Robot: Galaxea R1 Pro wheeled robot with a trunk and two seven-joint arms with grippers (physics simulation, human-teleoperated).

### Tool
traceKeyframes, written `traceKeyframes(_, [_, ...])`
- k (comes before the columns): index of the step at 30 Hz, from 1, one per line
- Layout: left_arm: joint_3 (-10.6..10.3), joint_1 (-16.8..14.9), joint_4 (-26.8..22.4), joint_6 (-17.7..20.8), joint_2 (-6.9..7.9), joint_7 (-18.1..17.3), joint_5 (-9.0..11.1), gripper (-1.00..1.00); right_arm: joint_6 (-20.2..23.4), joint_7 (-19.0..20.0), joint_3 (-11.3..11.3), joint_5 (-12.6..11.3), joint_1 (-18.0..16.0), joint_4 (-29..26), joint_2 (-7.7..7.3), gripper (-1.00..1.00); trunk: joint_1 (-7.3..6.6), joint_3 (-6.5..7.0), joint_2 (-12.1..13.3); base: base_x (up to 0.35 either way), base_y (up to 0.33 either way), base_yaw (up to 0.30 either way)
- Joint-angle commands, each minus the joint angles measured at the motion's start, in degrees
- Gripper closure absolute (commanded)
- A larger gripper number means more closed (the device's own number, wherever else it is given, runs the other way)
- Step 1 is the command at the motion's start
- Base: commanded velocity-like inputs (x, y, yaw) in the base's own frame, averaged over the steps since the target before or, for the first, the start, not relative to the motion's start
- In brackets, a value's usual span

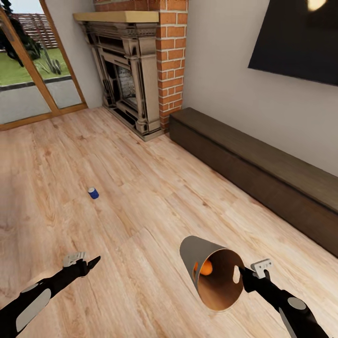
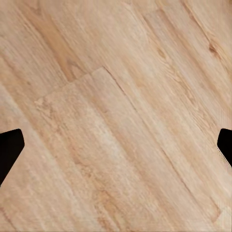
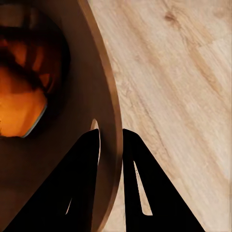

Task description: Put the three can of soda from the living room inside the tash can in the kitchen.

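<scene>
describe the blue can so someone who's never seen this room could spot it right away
Start at the brick chimney with the ornate fireplace and come forward over the light wood plank floor towards the robot's left arm. The blue can sits alone on bare planks ahead of the left gripper. It is small and dark blue with a silvery top, the lone loose object on the floor.

Blue can, copper-lined bin

Bare plank floor lies open all around the blue can — nothing near it, with the fireplace well beyond and the long dark bench far off to its right along the wall.
</scene>
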Motion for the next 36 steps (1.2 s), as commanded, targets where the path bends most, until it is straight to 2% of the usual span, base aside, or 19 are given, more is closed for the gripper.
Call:
traceKeyframes(1, [0.0, 0.0, 0.0, 0.0, 0.0, 0.0, 0.0, -1.0, 0.1, 0.4, 0.0, -0.6, 0.0, -0.1, 0.02, 1.0, 0.0, 0.09, 0.0, 0.298, -0.126, 0.107])
traceKeyframes(36, [0.7, 0.0, 2.4, 0.1, 0.0, 0.1, 0.2, -1.0, 0.1, 0.0, 0.6, 0.1, 0.0, 2.4, 0.33, 1.0, 0.0, 2.8, 0.0, 0.308, -0.12, 0.156])
